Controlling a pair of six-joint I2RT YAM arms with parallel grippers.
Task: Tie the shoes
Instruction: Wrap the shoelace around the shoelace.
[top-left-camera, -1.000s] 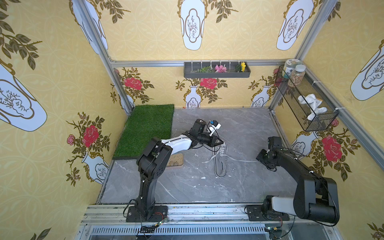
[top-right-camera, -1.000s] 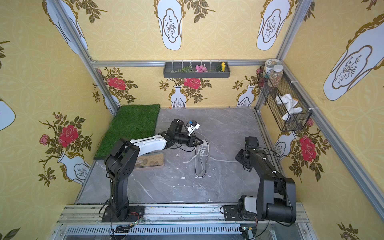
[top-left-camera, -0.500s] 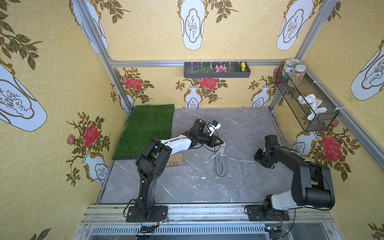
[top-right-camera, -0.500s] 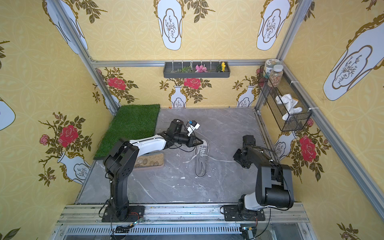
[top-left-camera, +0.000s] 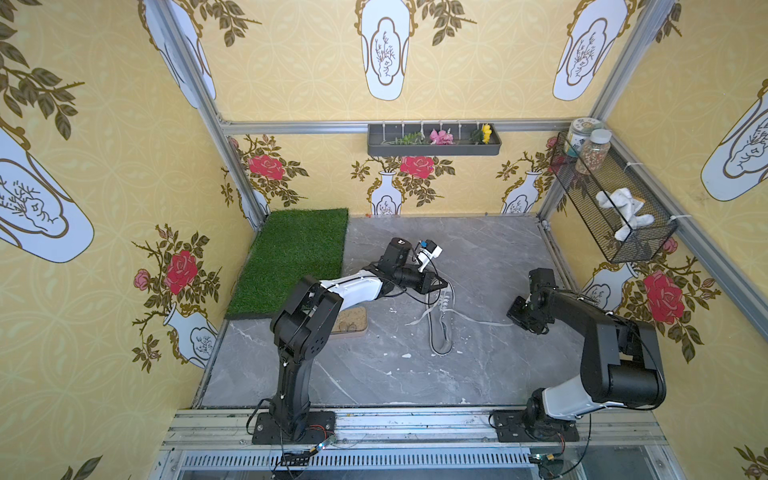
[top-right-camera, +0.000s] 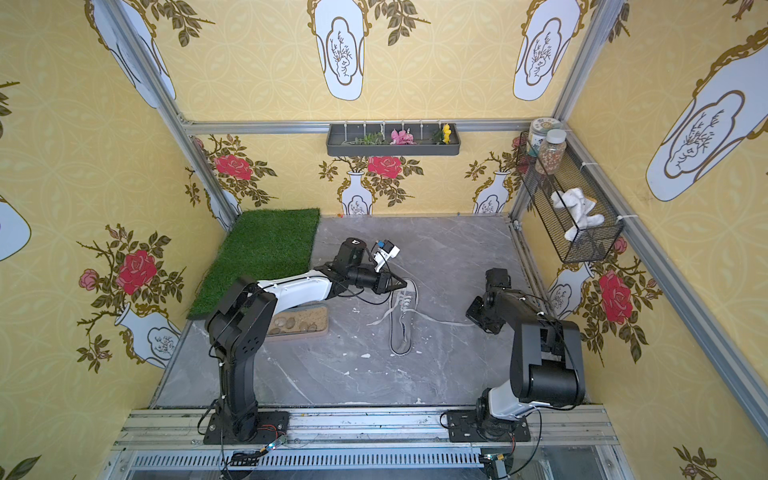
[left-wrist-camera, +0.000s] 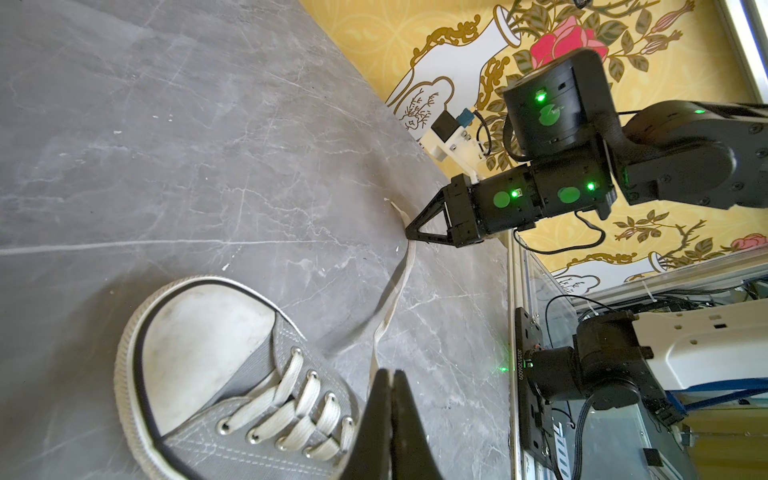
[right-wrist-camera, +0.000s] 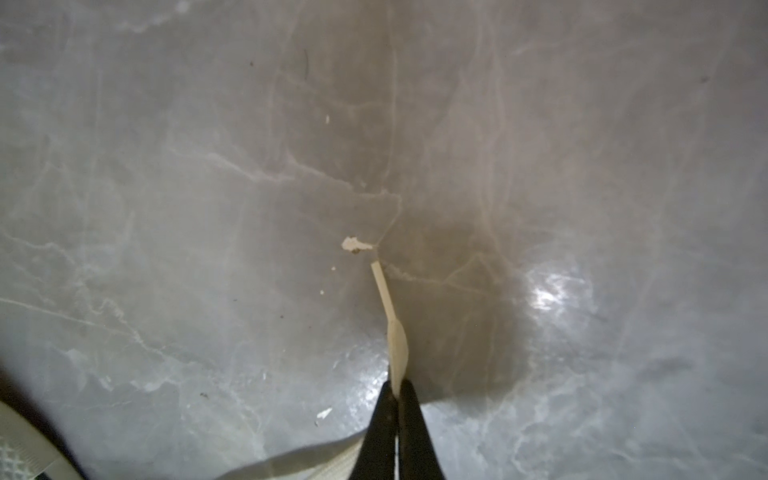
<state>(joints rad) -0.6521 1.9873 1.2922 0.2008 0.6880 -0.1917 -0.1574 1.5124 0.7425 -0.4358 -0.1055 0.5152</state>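
The left wrist view crops the sneaker (left-wrist-camera: 199, 345) past its eyelets, and the left arm (top-left-camera: 357, 286) half-hides the tray (top-left-camera: 357, 330).

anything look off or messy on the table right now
Small white flecks lie scattered on the grey table around the shoe, like chips or crumbs. The shoe's laces are untied and splayed to both sides; the right hand is shut on one tip. Otherwise nothing stands out.

"J0251206009" on right arm's base plate (left-wrist-camera: 527, 415)
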